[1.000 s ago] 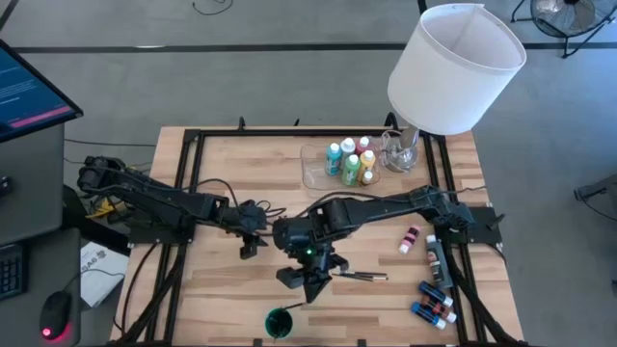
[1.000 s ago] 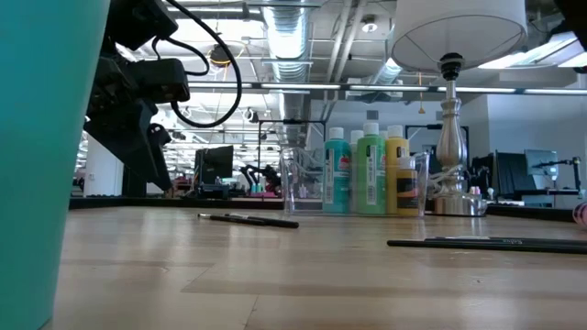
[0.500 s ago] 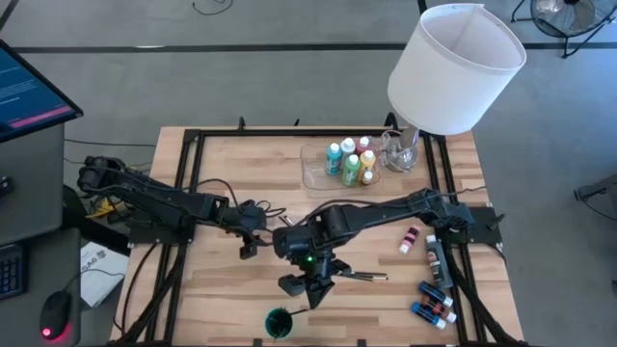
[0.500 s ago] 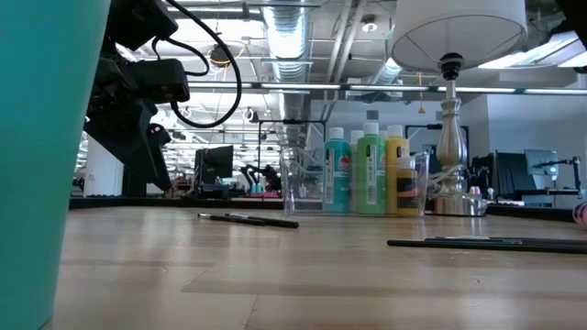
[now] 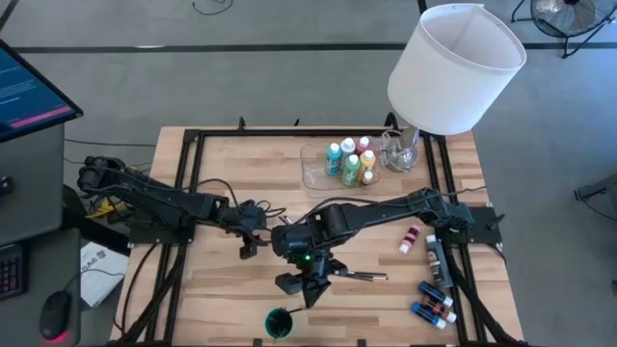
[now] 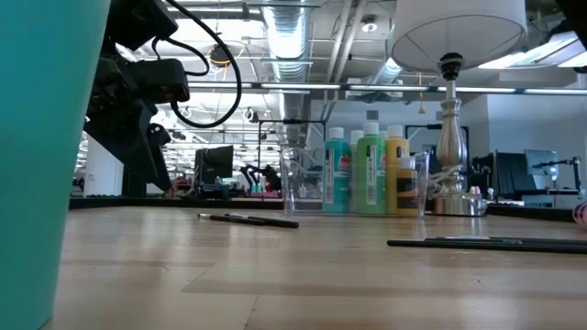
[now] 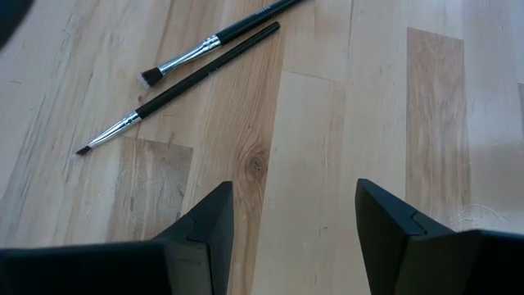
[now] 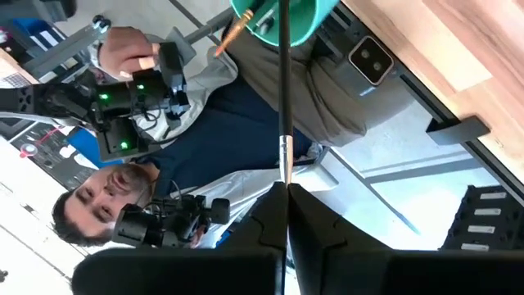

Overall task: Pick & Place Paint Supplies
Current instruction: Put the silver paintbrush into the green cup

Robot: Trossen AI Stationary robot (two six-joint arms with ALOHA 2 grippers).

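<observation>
Black-handled thin brush (image 8: 283,98) is being pinched by the right gripper (image 5: 307,286) above a green cup (image 5: 280,323); the left gripper (image 7: 291,238) is hovering open over the wooden table (image 7: 368,106).

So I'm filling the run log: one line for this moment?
right gripper: shut on brush, over green cup | left gripper: open, empty, near two brushes

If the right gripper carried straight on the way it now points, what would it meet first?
Probably the green cup: the right gripper, shut on a thin brush, points it at the cup's rim, though the depth between them is unclear.
</observation>
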